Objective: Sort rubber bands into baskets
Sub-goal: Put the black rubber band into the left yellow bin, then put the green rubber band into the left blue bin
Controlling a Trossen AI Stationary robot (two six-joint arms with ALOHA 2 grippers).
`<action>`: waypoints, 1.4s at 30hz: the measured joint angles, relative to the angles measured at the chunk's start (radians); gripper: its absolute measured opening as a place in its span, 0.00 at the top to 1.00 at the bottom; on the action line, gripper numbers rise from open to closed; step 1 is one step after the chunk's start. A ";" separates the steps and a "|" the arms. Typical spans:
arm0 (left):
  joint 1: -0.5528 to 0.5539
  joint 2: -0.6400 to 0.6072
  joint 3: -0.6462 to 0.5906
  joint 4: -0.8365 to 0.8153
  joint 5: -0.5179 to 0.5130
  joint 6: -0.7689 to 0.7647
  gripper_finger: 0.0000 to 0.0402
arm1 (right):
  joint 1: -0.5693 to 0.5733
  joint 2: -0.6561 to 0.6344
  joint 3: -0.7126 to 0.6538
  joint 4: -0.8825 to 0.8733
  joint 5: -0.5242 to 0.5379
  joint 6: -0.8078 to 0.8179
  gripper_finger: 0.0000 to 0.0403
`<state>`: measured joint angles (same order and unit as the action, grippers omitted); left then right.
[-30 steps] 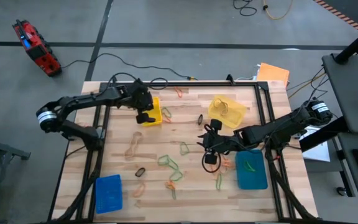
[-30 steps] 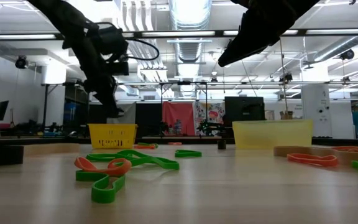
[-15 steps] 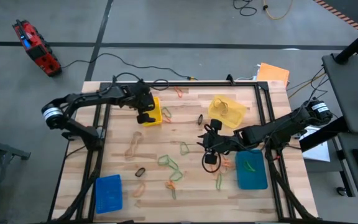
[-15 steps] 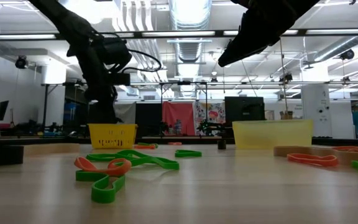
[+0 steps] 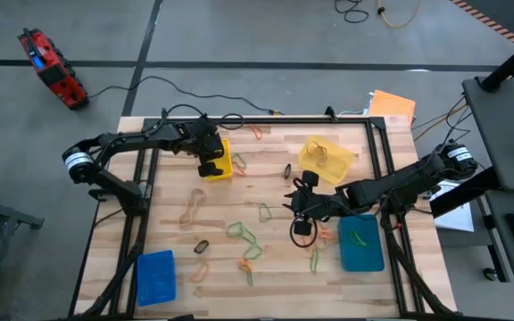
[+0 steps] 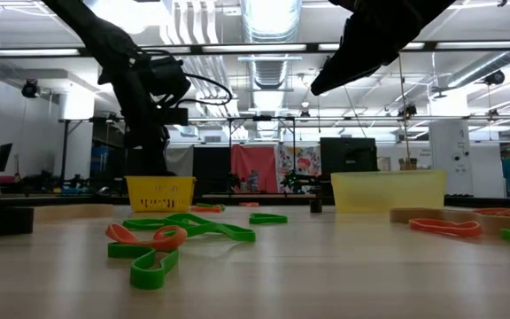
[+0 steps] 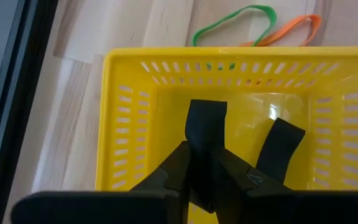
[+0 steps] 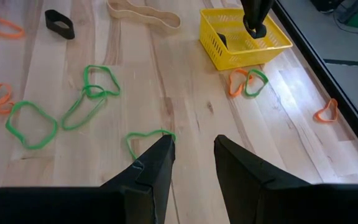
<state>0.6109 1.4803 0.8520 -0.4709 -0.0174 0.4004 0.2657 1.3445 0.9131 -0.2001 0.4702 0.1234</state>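
Note:
My left gripper (image 7: 244,132) is open, with both fingers reaching down inside the bright yellow basket (image 5: 222,161) at the table's far left; a black rubber band shows between them. My right gripper (image 8: 194,163) is open and empty, raised above the table's middle (image 5: 291,208), over a green rubber band (image 8: 148,138). Several green, orange, tan and black rubber bands (image 5: 242,234) lie flat on the wood. The pale yellow basket (image 5: 326,159) stands far right of centre, the teal-blue basket (image 5: 361,242) near right with a green band in it, and the bright blue basket (image 5: 156,276) near left. My left gripper's fingers (image 7: 207,121) point down into the bright yellow basket, near its floor (image 7: 247,109). I cannot tell whether the tips touch the floor.
A black frame rail (image 5: 138,223) runs along the table's left side and another along the right. A green and an orange band (image 7: 253,25) lie just outside the yellow basket. A flat orange sheet (image 5: 393,104) lies past the far right corner.
My left gripper has gone down into the bright yellow basket; a second ago it hung above the basket's rim. My right gripper has kept still.

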 joint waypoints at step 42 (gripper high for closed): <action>-0.707 -0.112 0.069 -0.059 -0.063 -0.514 0.64 | 0.000 0.019 -0.001 -0.004 -0.005 0.049 0.72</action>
<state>-0.0958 1.3682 0.9215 -0.5304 -0.0801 -0.1133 0.2657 1.3632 0.9119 -0.2045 0.4657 0.1726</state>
